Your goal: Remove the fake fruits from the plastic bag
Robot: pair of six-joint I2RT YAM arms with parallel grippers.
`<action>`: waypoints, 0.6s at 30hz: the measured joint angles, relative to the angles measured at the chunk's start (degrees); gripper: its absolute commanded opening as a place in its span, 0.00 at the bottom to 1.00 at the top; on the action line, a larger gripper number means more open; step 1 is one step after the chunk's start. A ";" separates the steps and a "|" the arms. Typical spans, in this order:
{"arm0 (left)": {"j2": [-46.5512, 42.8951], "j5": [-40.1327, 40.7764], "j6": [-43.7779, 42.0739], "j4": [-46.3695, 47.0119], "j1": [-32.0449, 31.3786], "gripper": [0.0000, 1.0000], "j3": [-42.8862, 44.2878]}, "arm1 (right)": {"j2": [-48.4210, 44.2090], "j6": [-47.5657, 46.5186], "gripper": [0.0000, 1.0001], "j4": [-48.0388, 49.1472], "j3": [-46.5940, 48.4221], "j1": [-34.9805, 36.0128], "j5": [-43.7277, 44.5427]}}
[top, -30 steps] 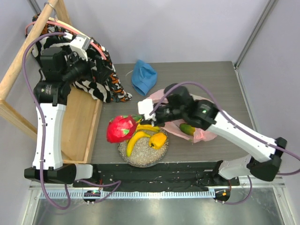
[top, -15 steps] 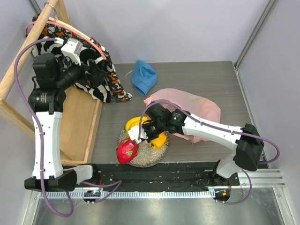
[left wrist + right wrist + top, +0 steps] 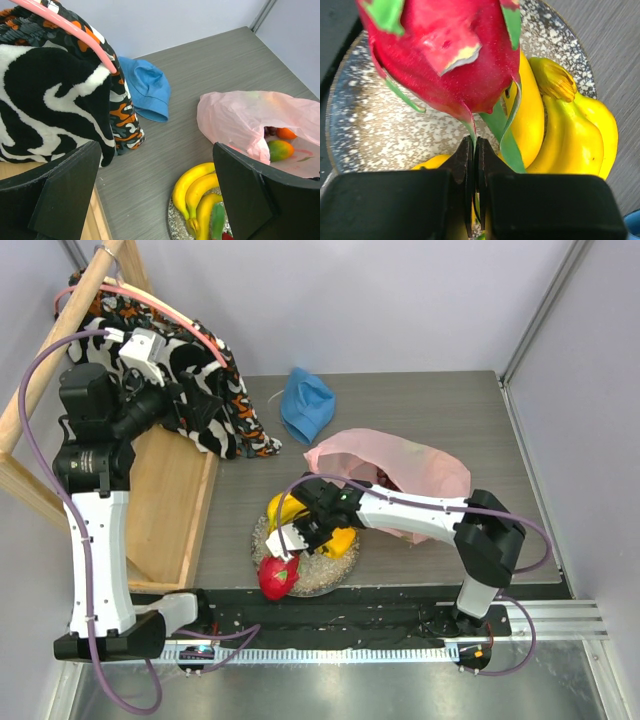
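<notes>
My right gripper point(image 3: 293, 548) is shut on a thin leaf of the red dragon fruit point(image 3: 278, 575) point(image 3: 445, 55) and holds it over the near edge of the speckled plate point(image 3: 325, 575). The banana bunch point(image 3: 285, 508) point(image 3: 197, 192) and the yellow pepper point(image 3: 342, 540) lie on that plate. The pink plastic bag point(image 3: 410, 465) point(image 3: 240, 117) lies to the right, its mouth showing a mango point(image 3: 280, 149), an orange point(image 3: 287, 133) and dark grapes point(image 3: 270, 131). My left gripper point(image 3: 205, 390) is open and empty, held high at the back left, far from the bag.
A wooden rack point(image 3: 170, 510) stands at the left with black-and-white patterned fabric point(image 3: 205, 415) draped over it. A blue cloth point(image 3: 306, 405) lies at the back of the table. The arms' black base rail point(image 3: 330, 605) runs just in front of the plate.
My right gripper carried the dragon fruit from above the plate's left side down and nearer, to the plate's near edge. My left arm shifted slightly left and stayed raised.
</notes>
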State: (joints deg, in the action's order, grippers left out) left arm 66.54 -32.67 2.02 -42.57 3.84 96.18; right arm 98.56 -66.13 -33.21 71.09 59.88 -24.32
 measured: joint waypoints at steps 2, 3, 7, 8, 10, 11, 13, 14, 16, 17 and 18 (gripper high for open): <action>0.00 0.00 0.26 0.00 0.07 1.00 -0.04 | 1.66 0.17 0.01 0.24 1.16 -0.04 0.87; 0.00 0.00 0.33 0.02 0.07 1.00 -0.09 | 2.25 0.28 0.01 0.26 1.79 -0.04 1.22; 0.04 -0.22 0.57 0.11 0.09 1.00 -0.46 | 4.55 0.79 0.01 1.31 4.02 -0.04 2.43; 0.11 -0.35 0.59 0.13 0.11 1.00 -0.50 | 4.85 1.18 0.01 1.51 4.37 -0.02 2.73; 0.24 -0.55 0.66 0.31 0.11 1.00 -0.52 | 5.40 2.01 0.01 1.53 5.16 -0.04 3.30; 0.35 -0.68 0.70 0.35 0.11 1.00 -0.52 | 5.75 2.43 0.01 1.53 5.57 -0.07 3.65; 0.48 -0.90 0.79 0.42 0.11 1.00 -0.55 | 6.40 3.56 0.01 1.40 6.38 -0.26 4.13; 0.57 -0.98 0.81 0.42 0.13 1.00 -0.57 | 6.80 4.26 0.01 1.27 6.88 -0.39 4.26; 0.72 -1.11 0.87 0.52 0.15 1.00 -0.66 | 7.48 5.97 0.01 0.55 7.91 -0.66 4.33; 0.85 -1.18 0.98 0.55 0.17 1.00 -0.70 | 7.63 6.75 0.01 0.22 8.26 -0.83 4.33; 0.96 -1.27 1.09 0.57 0.22 1.00 -0.74 | 7.67 7.43 0.01 0.04 8.33 -0.98 4.35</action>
State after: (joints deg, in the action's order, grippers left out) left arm 67.51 -33.93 3.11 -42.00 4.05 95.44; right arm 106.24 -58.70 -33.17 79.42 58.89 -19.97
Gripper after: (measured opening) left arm 0.996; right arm 0.051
